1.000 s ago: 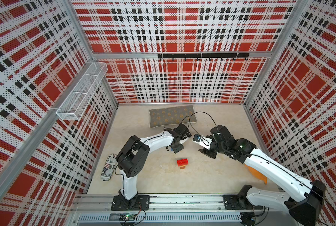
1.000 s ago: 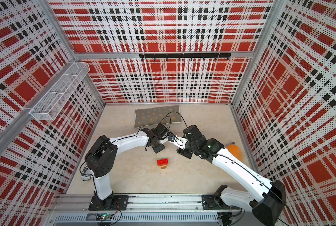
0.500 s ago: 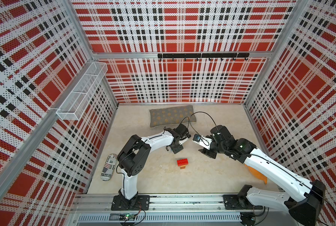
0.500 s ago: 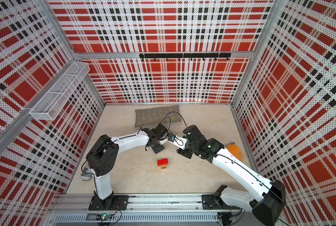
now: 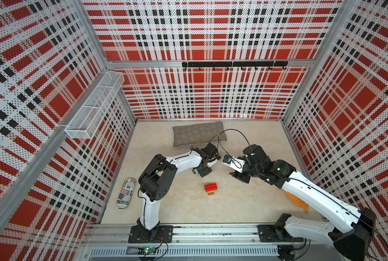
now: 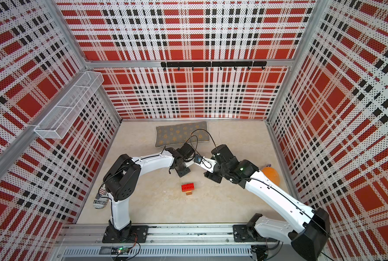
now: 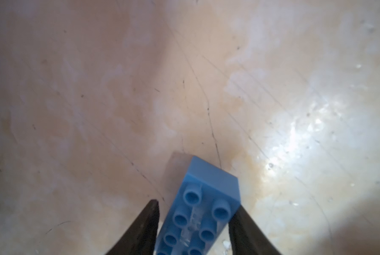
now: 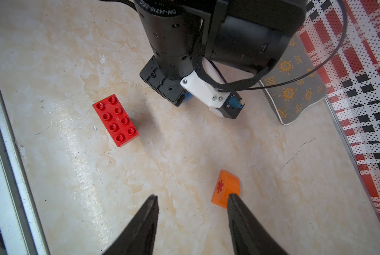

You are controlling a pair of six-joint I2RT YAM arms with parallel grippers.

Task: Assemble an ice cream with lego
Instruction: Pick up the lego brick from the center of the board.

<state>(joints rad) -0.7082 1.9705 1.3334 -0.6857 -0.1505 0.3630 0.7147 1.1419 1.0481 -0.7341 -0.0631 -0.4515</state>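
Beyond partial ice cream (image 5: 210, 188), slightly left, left gripper (image 7: 196, 206): jaws astride blue brick (image 7: 203, 212). One pad (image 7: 240, 220) touching, sliver of gap at other, firm pinch not tellable.

Right of it, right gripper (image 8: 192, 198): spread, empty, held well higher than orange dome (image 8: 226, 187) lying on floor (image 8: 184, 154).

Centre floor, ice cream so far: red brick (image 8: 115, 121) on brown-orange stem (image 5: 211, 192).

Judged remaining: blue layer, then dome.

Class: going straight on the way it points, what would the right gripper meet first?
Probably the bare table, though depth is unclear; the orange dome brick sits just off that line.
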